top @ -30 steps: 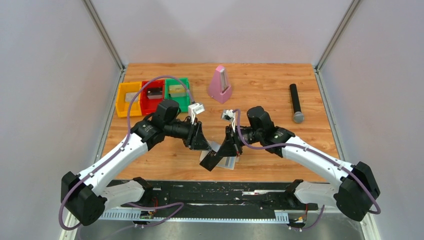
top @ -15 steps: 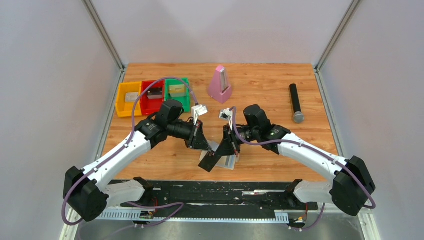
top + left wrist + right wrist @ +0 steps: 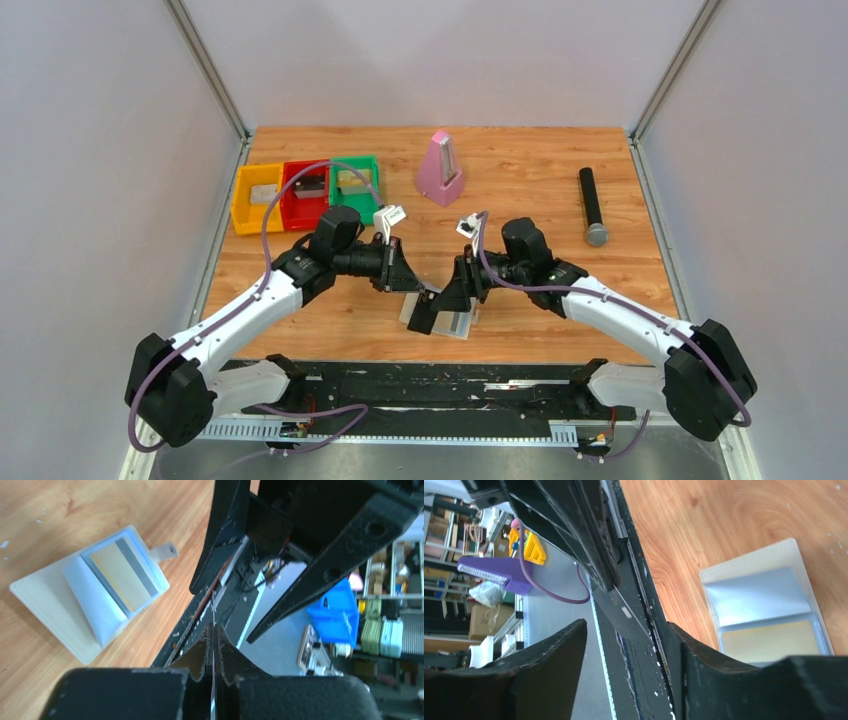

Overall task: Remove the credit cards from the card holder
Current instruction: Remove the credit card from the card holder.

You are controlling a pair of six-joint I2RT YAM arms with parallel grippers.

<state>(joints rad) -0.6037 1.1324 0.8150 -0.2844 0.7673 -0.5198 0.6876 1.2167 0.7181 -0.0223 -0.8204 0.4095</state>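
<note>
The card holder (image 3: 47, 602) lies open near the table's front edge, cream outside with pale blue panels; it shows too in the top view (image 3: 452, 324) and the right wrist view (image 3: 749, 572). A yellow-gold credit card (image 3: 119, 576) sits in its pocket (image 3: 769, 640). My left gripper (image 3: 214, 630) is shut on the dark credit card (image 3: 624, 611), seen edge-on as a thin line (image 3: 213, 611). My right gripper (image 3: 629, 652) stands open around that card, its fingers (image 3: 541, 667) apart from it. The two grippers (image 3: 420, 289) (image 3: 442, 304) meet well above the holder.
Yellow (image 3: 256, 199), red (image 3: 304, 193) and green (image 3: 354, 184) bins stand at the back left with small items inside. A pink metronome (image 3: 440, 170) is at the back centre and a black microphone (image 3: 592, 205) at the right. A black rail (image 3: 430, 385) runs along the near edge.
My left gripper closed on the dark card. My right gripper, shut on it before, opened and let it go. Both arms shifted slightly over the holder.
</note>
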